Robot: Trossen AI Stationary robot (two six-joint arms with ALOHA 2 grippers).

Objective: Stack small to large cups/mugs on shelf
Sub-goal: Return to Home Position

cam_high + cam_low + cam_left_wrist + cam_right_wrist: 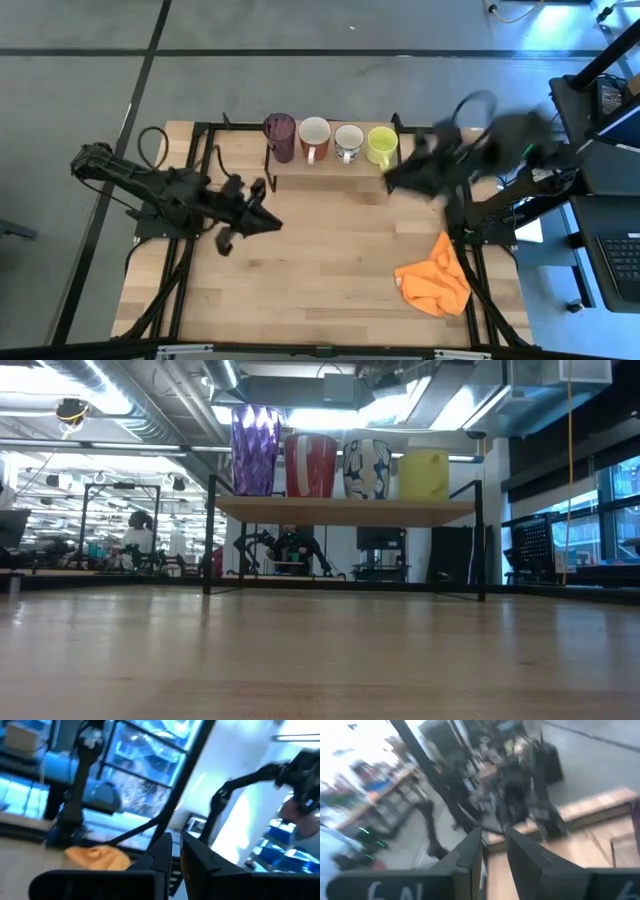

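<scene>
I see the shelf [330, 172] at the table's [330, 270] far edge. The left gripper [272, 222] hovers mid-table, fingers nearly touching, holding nothing. The right gripper [392, 180] hangs beside the shelf's end, fingers slightly parted, holding nothing. An orange cloth [435, 277] lies near the right arm. On the shelf stand 4 vessels in a row: purple tumbler [279, 130], red mug [314, 133], patterned mug [348, 139], yellow mug [381, 143].

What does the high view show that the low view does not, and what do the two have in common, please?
Only the high view shows both arms: the left gripper over the left half of the table, the right gripper close to the yellow-green mug, and the orange cloth lying towards the right. Only the low view shows the open space beneath the shelf and the room behind. Both show the purple tumbler, reddish-brown mug, patterned mug and yellow-green mug in one row on the shelf.
</scene>
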